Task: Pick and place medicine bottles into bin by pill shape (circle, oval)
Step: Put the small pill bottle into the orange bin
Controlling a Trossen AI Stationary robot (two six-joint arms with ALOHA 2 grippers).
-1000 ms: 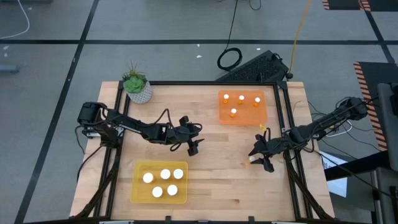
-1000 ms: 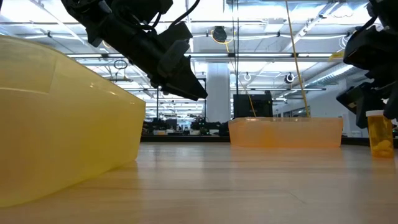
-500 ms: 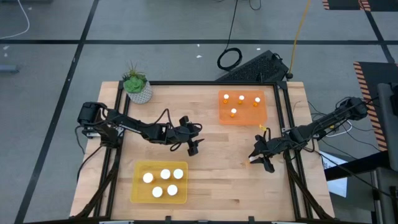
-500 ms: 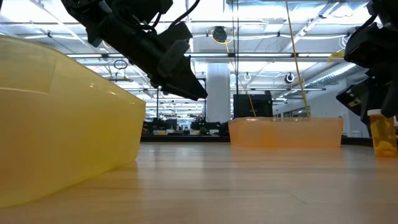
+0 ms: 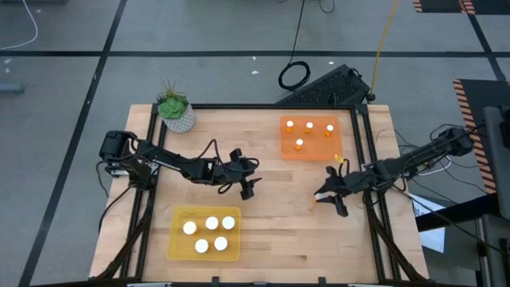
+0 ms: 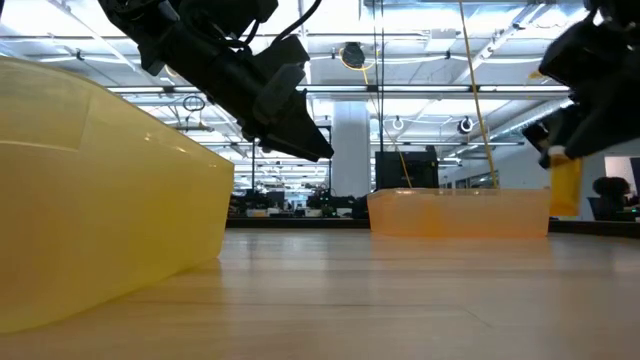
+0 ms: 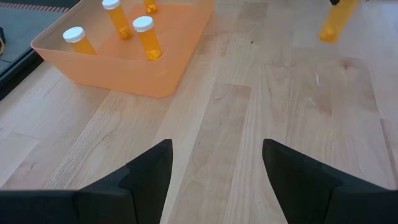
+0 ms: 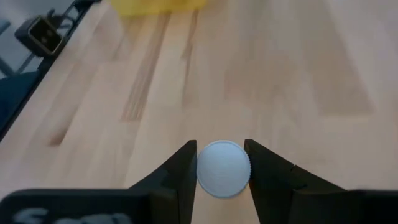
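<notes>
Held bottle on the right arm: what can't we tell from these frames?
- Pill shape: in the right wrist view the bottle shows only its white cap, between the right gripper fingers.
- Contents: in the low view the bottle is at the frame edge, its top behind the gripper.
- High view: the bottle is mostly hidden under the right gripper.
</notes>
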